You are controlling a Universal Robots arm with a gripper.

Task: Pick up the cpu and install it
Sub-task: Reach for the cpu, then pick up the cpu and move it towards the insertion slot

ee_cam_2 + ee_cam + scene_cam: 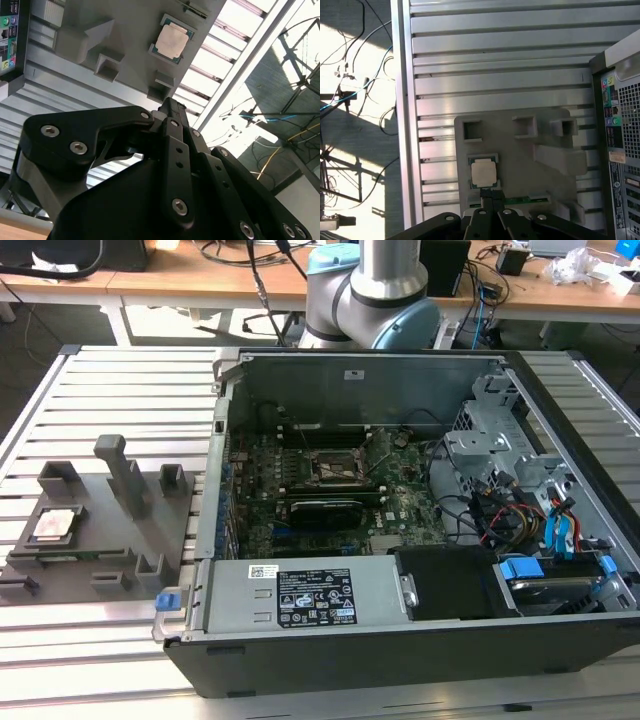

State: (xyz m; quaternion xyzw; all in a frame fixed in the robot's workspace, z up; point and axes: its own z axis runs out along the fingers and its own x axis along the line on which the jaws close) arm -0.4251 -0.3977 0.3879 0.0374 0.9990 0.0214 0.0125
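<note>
The cpu (55, 525) is a small silvery square chip lying flat in a recess of the grey fixture plate (95, 540), at the exterior view's left, outside the computer case. It appears in both wrist views, cpu (172, 42) and cpu (484, 173), with nothing on top of it. My gripper (169, 104) hangs high above the fixture, its black fingers (487, 212) pressed together and holding nothing. In the first wrist view the gripper (492, 201) tip lines up close to the chip's edge. Inside the case, the motherboard socket (335, 470) sits in the middle of the board.
The open computer case (400, 660) lies on a slatted aluminium table (100, 390), with drive cages and cables (520, 510) at the exterior view's right. Upright grey fixture blocks (125, 475) stand near the chip. The arm's base (370, 300) is behind the case. The table edge rail (402, 125) borders the floor.
</note>
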